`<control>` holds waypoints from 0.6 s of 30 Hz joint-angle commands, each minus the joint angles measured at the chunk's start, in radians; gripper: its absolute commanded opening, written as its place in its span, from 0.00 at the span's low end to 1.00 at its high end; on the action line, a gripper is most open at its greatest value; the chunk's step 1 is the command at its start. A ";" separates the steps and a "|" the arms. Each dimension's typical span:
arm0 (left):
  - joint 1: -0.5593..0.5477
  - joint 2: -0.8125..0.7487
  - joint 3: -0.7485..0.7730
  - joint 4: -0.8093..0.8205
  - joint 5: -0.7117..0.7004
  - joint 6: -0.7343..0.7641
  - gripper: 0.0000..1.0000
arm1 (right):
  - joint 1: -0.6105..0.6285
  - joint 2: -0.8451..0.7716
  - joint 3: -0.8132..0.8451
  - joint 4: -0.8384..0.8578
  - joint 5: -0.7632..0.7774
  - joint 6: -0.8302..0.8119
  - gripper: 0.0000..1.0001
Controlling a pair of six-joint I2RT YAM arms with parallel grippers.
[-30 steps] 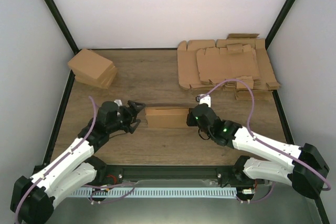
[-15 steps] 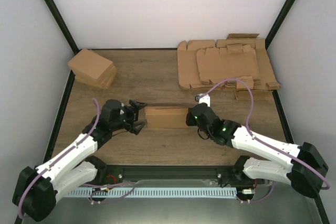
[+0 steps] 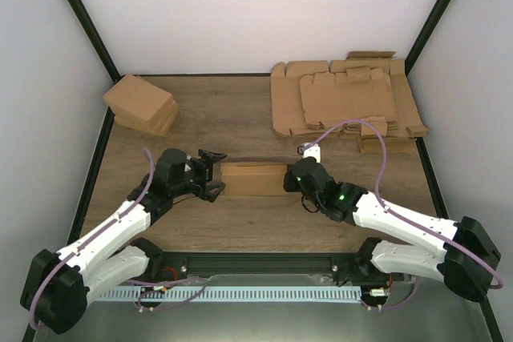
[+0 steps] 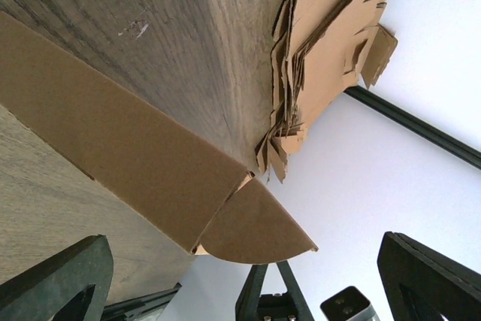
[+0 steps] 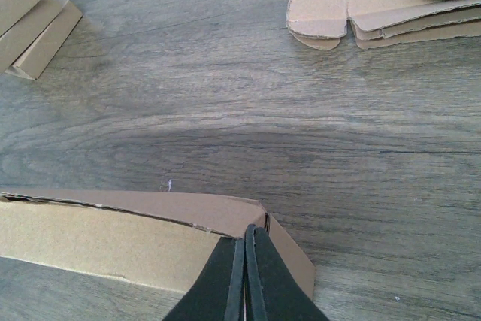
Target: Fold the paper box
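Underneath everything we see the wood-grain table, grey-brown and matte, with dark streaks running across it. At the upper right of the overhead view lies a thick stack of flat die-cut cardboard sheets, with ragged edges, tabs and notches. At the upper left sits a smaller pile of compact brown cartons, blocky and square-cornered. The paper box is at the centre of the table, between the two grippers. It is plain brown cardboard, long and low, with sharp creases along its length, and one rounded flap sticks out at its end in the left wrist view.

Both wrist cameras cut off part of the box. We cannot tell how far it is folded, nor whether any cardboard sits between the right fingers.

Both arms reach inward from the lower corners with elbows bent. The left gripper is level with the box's left end. Its fingers are spread wide to either side of the flap end and hold nothing. The right gripper is at the box's right end, and its fingers are pressed together, with the tips over the end corner.
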 commanded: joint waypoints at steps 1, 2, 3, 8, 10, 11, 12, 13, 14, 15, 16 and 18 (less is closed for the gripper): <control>-0.003 0.006 0.025 0.034 0.005 -0.023 1.00 | 0.020 0.053 -0.048 -0.216 -0.094 -0.003 0.01; -0.004 0.011 0.026 0.038 0.006 -0.022 1.00 | 0.020 0.052 -0.047 -0.216 -0.094 -0.003 0.01; -0.004 0.014 0.026 0.044 0.009 -0.023 1.00 | 0.021 0.052 -0.047 -0.217 -0.094 -0.003 0.01; -0.008 0.030 0.026 0.058 0.015 -0.024 1.00 | 0.021 0.049 -0.046 -0.217 -0.095 -0.004 0.01; -0.008 0.030 0.024 0.059 0.015 -0.025 1.00 | 0.021 0.049 -0.048 -0.216 -0.096 -0.004 0.01; -0.008 0.030 0.023 0.060 0.016 -0.026 1.00 | 0.020 0.049 -0.048 -0.216 -0.096 -0.004 0.01; -0.009 0.030 0.023 0.060 0.015 -0.026 1.00 | 0.021 0.049 -0.048 -0.216 -0.096 -0.004 0.01; -0.009 0.030 0.023 0.060 0.016 -0.026 1.00 | 0.020 0.049 -0.047 -0.216 -0.096 -0.004 0.01; -0.008 0.032 0.023 0.060 0.018 -0.026 1.00 | 0.021 0.048 -0.048 -0.215 -0.097 -0.004 0.01; -0.009 0.033 0.023 0.059 0.018 -0.025 1.00 | 0.020 0.049 -0.049 -0.215 -0.097 -0.005 0.01; -0.009 0.033 0.021 0.057 0.017 -0.025 1.00 | 0.020 0.050 -0.047 -0.214 -0.097 -0.006 0.01; -0.010 0.035 0.021 0.050 0.012 -0.024 1.00 | 0.020 0.050 -0.049 -0.213 -0.099 -0.006 0.01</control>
